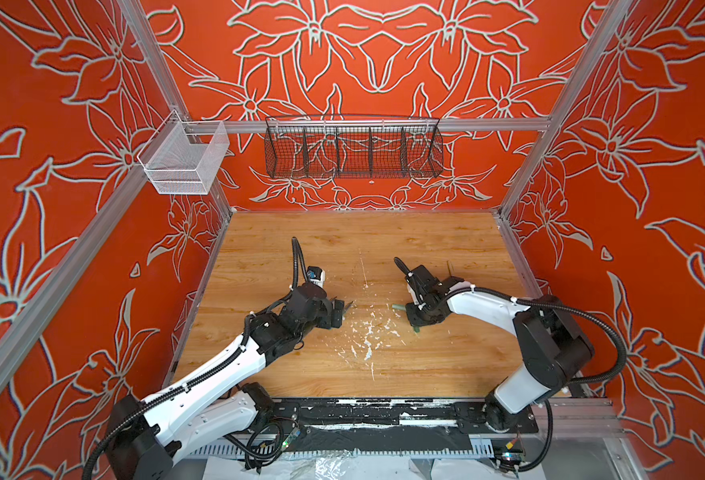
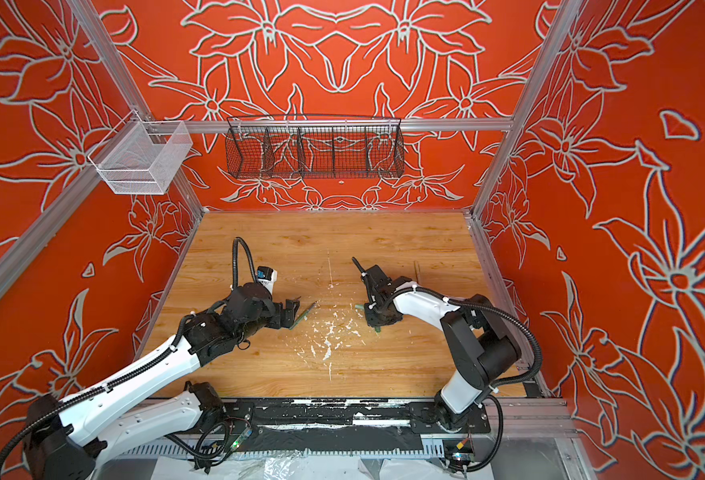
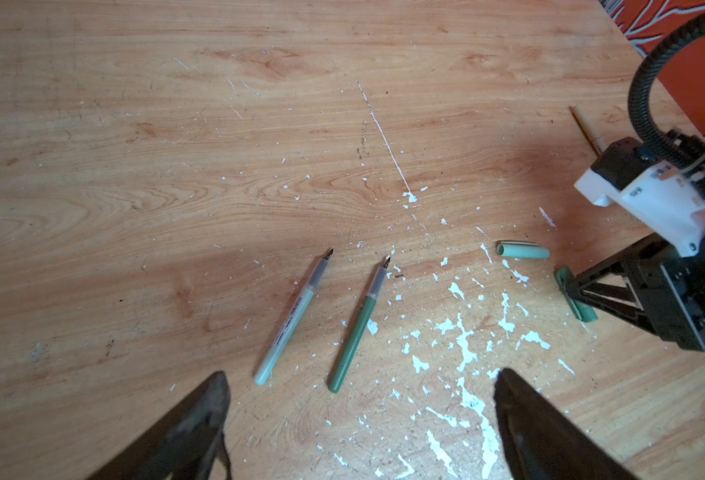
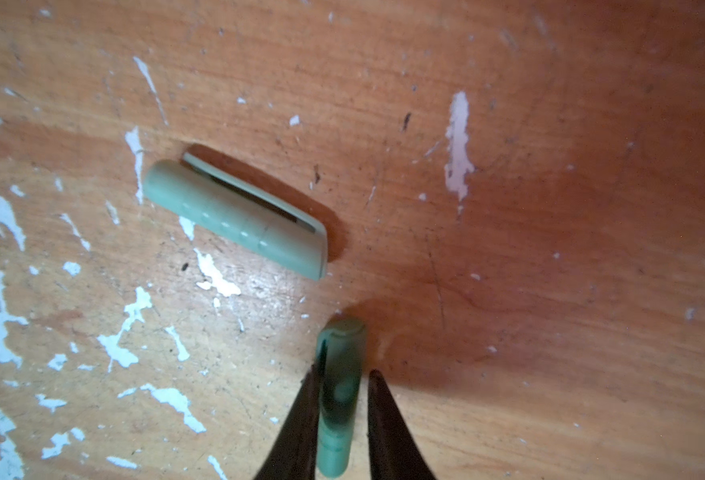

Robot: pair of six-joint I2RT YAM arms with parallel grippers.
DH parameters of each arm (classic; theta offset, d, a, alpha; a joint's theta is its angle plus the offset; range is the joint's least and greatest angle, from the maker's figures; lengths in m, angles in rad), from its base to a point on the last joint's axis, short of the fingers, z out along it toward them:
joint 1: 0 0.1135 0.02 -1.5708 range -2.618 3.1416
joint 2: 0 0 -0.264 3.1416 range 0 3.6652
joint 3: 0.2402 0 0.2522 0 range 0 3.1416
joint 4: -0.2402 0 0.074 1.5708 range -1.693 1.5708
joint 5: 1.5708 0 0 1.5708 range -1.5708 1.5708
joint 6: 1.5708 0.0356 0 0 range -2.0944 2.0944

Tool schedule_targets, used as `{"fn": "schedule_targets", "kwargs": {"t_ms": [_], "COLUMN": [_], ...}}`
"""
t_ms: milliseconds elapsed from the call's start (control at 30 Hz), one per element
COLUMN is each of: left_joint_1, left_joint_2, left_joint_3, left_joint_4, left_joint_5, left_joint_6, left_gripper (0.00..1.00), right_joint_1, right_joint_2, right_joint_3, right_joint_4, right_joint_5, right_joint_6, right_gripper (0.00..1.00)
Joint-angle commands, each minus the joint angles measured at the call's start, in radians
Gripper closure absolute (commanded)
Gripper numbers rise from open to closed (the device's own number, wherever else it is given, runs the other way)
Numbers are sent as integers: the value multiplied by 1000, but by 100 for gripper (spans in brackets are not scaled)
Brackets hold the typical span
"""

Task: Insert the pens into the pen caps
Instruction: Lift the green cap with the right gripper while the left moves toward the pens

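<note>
1. Two pens are laid side by side on the wooden table [image 3: 134,124]. The pale green pen [image 3: 288,320] and the dark green pen [image 3: 359,328] are nearly parallel, not touching and uncapped, with their nibs turned away from the left gripper [image 3: 361,372].
2. That gripper is held wide open and empty just short of the pens' blunt ends. This is presumably so that a barrel can be taken from the rear and the nib left free for insertion.
3. The dark green cap [image 4: 338,415] lies between the closing fingers of the right gripper [image 4: 344,370], and it appears to rest on the table. It is being taken near mid-length, so both ends project and its mouth can be offered to a nib.
4. The pale green cap [image 4: 234,216] is set loose just beside it among white paint flecks [image 3: 463,345], clip to one side. It is judged to be reserved for the pale pen.
5. The tan pen [image 3: 587,129] is seen beyond the right arm, well apart from the others. No tan cap can be made out.
6. No pen is capped yet, and the first pairing is judged to be at the grasping stage.
</note>
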Motion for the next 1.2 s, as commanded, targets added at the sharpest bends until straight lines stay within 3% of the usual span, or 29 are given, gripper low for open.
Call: {"fn": "schedule_targets", "kwargs": {"t_ms": [0,467,633,900,1167], "left_joint_1": [3,3,2,2,4], "left_joint_2": [0,20,88,367,676], "left_joint_3": [-2,-2,-5,87,266], "left_joint_4": [-13,-10,5,-84,-145], "left_joint_5": [-5,41,140,247,238], "left_joint_6": [-11,-15,14,46,86], "left_gripper": [3,3,3,1,13], "right_joint_1": [-8,-20,-25,-34,-34], "right_joint_2": [23,-21,-76,-162,-210], "right_joint_3": [-25,-42,-42,-48,-74], "right_joint_4": [5,23,15,50,62], "right_joint_5": [9,-56,-60,-105,-127], "right_joint_6": [-4,-7,6,38,46], "right_gripper": [77,84,85,88,88]}}
